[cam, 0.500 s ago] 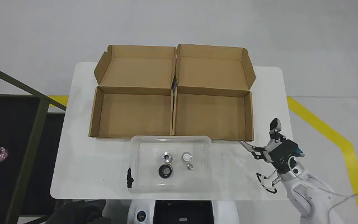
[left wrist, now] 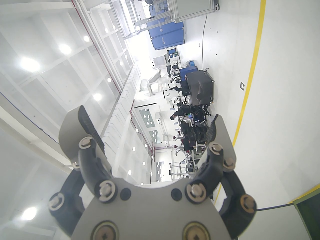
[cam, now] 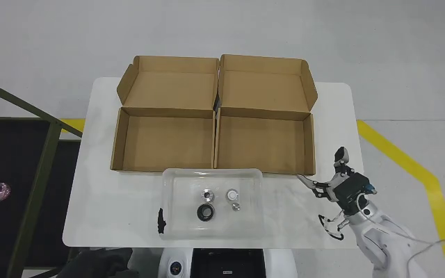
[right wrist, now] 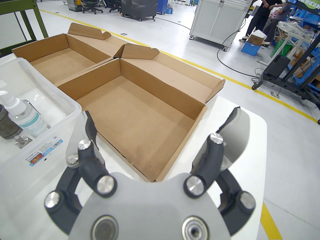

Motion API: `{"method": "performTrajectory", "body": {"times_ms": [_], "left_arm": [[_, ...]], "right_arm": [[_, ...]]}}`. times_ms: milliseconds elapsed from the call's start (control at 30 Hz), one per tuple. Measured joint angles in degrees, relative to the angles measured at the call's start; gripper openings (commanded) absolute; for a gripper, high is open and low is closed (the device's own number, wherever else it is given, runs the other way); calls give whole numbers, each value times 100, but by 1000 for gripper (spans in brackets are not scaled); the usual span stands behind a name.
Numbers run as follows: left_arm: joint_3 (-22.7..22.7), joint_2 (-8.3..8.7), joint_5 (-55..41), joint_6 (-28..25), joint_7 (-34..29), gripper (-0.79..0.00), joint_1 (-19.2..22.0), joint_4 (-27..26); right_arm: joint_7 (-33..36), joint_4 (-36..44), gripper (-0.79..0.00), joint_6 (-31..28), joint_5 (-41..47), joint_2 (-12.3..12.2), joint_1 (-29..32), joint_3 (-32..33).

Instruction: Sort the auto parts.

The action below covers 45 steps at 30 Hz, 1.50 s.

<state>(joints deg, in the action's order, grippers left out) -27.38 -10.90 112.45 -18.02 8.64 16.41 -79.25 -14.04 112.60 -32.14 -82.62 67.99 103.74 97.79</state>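
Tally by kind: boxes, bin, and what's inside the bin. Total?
Cardboard boxes: 2
Clear bin: 1
Spray bottle: 1
Small parts: 3
Total: 7

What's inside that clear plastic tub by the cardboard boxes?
Clear plastic tub: a black ring, a silver metal disc, a smaller silver piece, a white-capped clear bottle. Anything beneath them is covered.

From above, the small parts (cam: 208,194) inside the clear bin (cam: 213,172) are too small to identify, as is a black object (cam: 160,221) at its rim. The right wrist view's edge cuts off the bin and a dark cylinder (right wrist: 6,126) inside it.
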Motion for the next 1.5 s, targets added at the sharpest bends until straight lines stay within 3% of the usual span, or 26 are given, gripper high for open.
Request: {"method": "performTrajectory", "body": {"times_ms": [433, 800, 1500], "left_arm": [[0, 0, 0, 0, 0, 0, 0, 0], [0, 0, 0, 0, 0, 0, 0, 0], [0, 0, 0, 0, 0, 0, 0, 0]], "right_arm": [[1108, 272, 0, -1201, 221, -100, -607, -439], [1951, 459, 0, -2105, 158, -147, -1449, -1485], [3479, 445, 0, -2438, 291, -183, -2089, -2965]]}}
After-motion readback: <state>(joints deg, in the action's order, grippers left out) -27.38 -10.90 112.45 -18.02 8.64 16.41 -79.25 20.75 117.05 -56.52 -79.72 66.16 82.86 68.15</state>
